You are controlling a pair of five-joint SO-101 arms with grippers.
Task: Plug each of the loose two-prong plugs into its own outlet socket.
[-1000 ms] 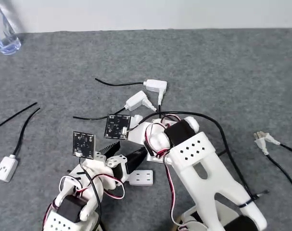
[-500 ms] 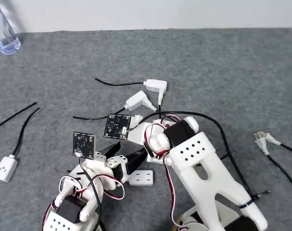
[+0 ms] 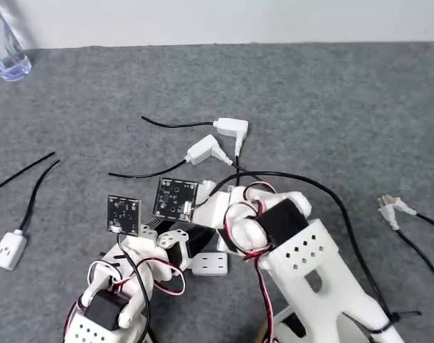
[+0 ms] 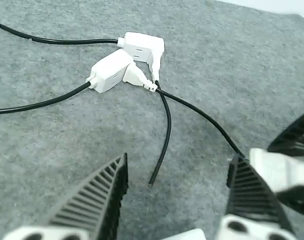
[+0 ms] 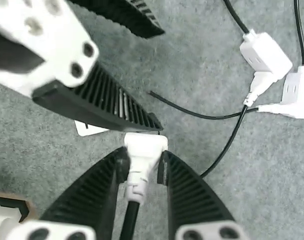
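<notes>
A spare white socket (image 3: 8, 250) lies on its black cord at the far left of the grey surface (image 3: 345, 93), well apart from both arms. The left arm (image 3: 124, 286) sits low at the near edge. The left tool (image 4: 181, 165) is spread wide over bare surface, with nothing between its ribbed fingers (image 4: 99, 200). Just beside it the right arm (image 3: 309, 257) bends in from the right. The right tool (image 5: 143, 156) is clamped on a white two-prong plug (image 5: 144, 147) whose front end is just beside one finger of the left tool, near a flat white outlet socket (image 3: 208, 263). Beyond them lie two plugged sockets (image 3: 202, 150) — and, far right, two loose plugs (image 3: 392, 209).
</notes>
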